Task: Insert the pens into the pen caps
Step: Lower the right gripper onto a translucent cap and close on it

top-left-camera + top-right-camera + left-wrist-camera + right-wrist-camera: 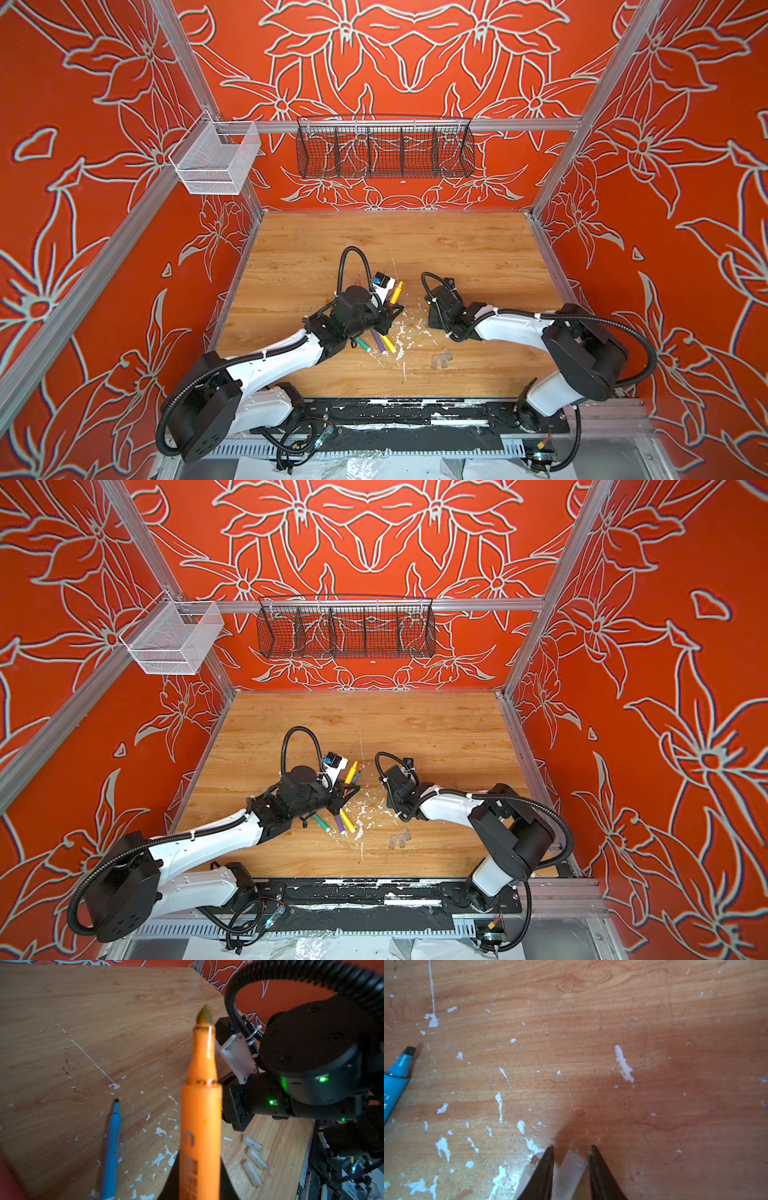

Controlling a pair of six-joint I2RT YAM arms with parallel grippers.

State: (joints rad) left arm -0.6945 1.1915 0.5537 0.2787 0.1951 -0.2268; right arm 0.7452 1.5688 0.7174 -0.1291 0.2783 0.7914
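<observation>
Gripping orange pen [200,1122] in left jaws; right jaws straddle a pen cap [572,1169] lengthwise, mouth outward, I can't tell if pinched.

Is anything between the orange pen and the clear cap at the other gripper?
Nothing visible does: only open table lies between the orange pen and the pen cap inside the right gripper.

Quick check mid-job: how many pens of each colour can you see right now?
orange pen: 1
blue pen: 1
green pen: 1
purple pen: 1
yellow pen: 1
Total: 5
The red blur in the left wrist view is too unclear to count.
</observation>
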